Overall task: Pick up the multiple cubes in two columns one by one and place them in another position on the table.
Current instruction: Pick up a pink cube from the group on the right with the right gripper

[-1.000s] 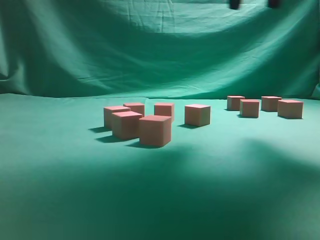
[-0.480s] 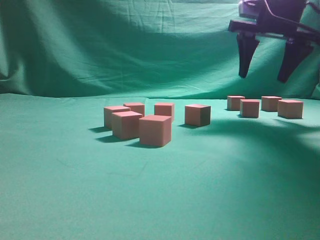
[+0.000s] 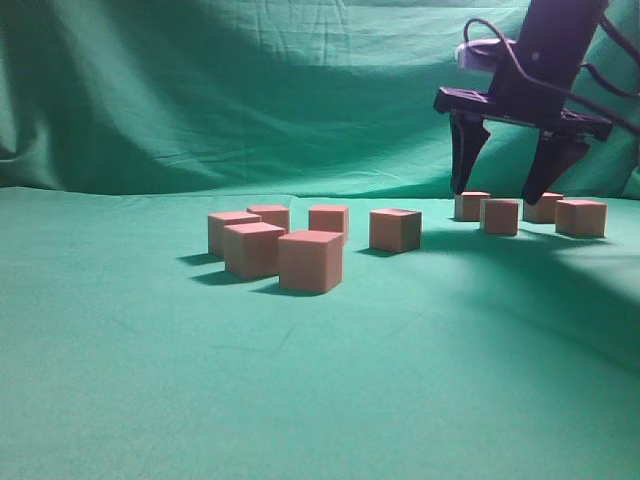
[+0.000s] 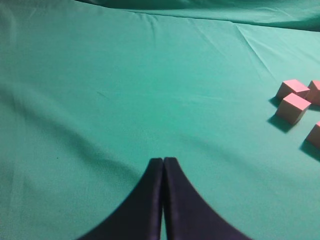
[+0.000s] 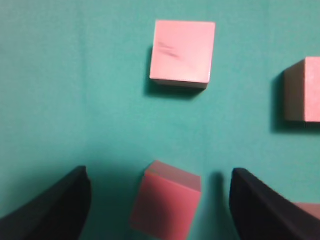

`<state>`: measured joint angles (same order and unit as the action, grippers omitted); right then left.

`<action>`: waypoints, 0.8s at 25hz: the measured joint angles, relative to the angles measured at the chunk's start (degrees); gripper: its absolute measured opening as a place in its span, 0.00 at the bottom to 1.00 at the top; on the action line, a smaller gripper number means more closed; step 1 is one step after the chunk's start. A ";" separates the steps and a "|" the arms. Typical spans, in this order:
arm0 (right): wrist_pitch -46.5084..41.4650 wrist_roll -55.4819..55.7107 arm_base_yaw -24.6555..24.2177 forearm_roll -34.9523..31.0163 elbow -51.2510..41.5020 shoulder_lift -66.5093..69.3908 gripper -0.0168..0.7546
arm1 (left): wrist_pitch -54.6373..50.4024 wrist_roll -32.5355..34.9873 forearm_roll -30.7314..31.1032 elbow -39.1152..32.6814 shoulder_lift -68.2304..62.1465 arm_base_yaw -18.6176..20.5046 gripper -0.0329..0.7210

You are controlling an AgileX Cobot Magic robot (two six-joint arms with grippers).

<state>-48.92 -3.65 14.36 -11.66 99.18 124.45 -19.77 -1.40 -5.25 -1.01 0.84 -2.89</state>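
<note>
Our right gripper [image 3: 505,188] hangs wide open, a cube [image 5: 166,206] between its fingers on the table [image 3: 300,380]. Our left gripper [image 4: 163,162] is pressed closed, empty.

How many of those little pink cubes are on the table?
10: six cubes clustered around and left of center, four cubes in a far-right row beneath the right gripper. Others could be hidden behind them.

Pinkish-red cubes [image 3: 311,260] with tan sides; plain teal-green table [image 3: 300,400]; black right gripper [image 3: 505,190]; black left gripper [image 4: 163,162].
</note>
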 joint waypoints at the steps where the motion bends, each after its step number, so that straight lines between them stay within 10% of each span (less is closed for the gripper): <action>1: 0.13 0.00 0.00 0.00 0.00 0.43 0.77 | 0.00 0.00 0.00 0.00 0.00 0.00 0.04; 11: 1.45 -0.11 0.00 0.10 0.00 1.71 0.36 | 0.00 0.00 0.00 0.00 0.00 0.00 0.04; 20: -5.00 -0.11 0.00 -0.48 2.51 -0.35 0.36 | 0.00 0.00 0.00 0.00 0.00 0.00 0.04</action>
<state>-53.92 -3.76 14.36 -12.14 101.69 124.10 -19.77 -1.40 -5.25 -1.01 0.84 -2.89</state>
